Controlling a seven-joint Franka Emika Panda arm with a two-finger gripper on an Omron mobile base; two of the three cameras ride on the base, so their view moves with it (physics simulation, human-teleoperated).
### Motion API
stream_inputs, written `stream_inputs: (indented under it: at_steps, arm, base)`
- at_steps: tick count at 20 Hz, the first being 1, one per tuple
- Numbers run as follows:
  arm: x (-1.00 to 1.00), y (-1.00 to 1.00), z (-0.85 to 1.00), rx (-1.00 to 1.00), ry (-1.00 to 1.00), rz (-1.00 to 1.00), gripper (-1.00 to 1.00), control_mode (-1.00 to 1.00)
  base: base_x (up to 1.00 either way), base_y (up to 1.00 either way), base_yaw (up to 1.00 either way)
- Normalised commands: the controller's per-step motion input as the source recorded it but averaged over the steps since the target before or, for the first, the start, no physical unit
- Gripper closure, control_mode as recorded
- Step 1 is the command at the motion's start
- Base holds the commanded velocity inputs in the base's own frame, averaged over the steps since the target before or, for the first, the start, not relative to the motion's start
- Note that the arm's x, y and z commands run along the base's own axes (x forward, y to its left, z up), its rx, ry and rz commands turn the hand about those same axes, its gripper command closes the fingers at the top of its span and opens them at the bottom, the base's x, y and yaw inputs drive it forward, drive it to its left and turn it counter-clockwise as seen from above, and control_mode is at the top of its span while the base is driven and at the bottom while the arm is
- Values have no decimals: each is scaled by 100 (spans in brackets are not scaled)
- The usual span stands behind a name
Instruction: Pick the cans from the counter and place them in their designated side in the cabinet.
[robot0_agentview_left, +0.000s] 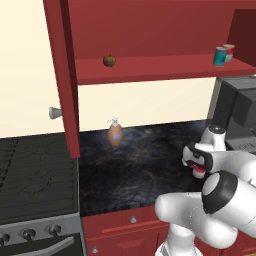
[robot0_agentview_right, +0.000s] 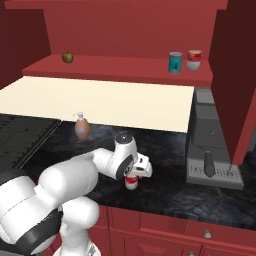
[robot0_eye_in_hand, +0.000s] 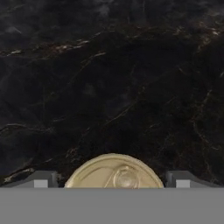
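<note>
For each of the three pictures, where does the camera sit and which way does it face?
Left base view: behind the arm on its left, facing the cabinet and counter; arm at lower right.
Right base view: behind on its right, same scene; arm at lower left over a red-banded can.
Hand view: on the hand, looking down; fingers flank that can's lid.
Both base views share the soap bottle and two shelved cans.

can: lower half cut off (bottom band) | label unseen
</note>
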Motion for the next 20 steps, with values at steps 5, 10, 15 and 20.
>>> stream_inputs:
  at_steps: [5, 10, 15, 20]
  arm:
    - [3, -6, -18, 1, 3, 0, 100, -100]
    - [0, -1, -2, 2, 1, -1, 100, -100]
    - [0, 2, 26, 0, -6, 0, 100, -100]
    - [0, 0, 58, 0, -14, 0, 100, -100]
  base:
    - [0, 0, 0]
    - [0, 0, 0]
    - [0, 0, 0]
    - [0, 0, 0]
